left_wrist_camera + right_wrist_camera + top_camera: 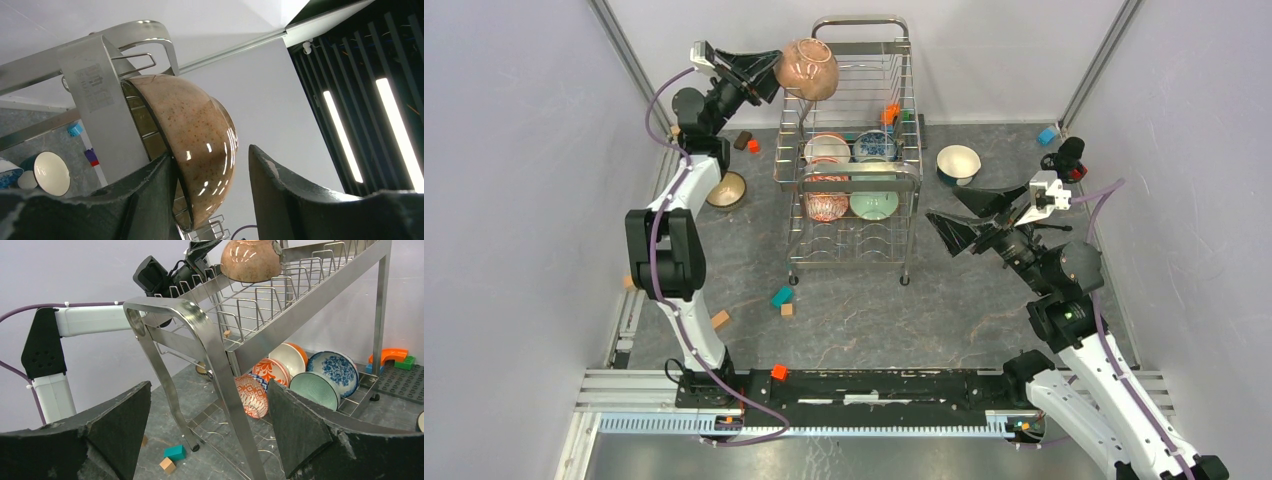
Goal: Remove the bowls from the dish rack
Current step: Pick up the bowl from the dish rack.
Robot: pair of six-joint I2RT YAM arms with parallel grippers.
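Your left claw (pixel 210 154) straddles the speckled bowl (pixel 806 68) on the rack's (pixel 856 178) top tier, part open: one finger at the rim, the other standing just off the outside. Your right claw (pixel 941 201) gapes wide, empty, rack just ahead.

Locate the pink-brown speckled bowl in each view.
Top external: speckled bowl at upper left of centre, on the far-left corner of the dish rack.
Left wrist: bowl centre frame, against the rack.
Right wrist: bowl at the top edge, on the rack.
Shared landmark: the rack's upper tier.
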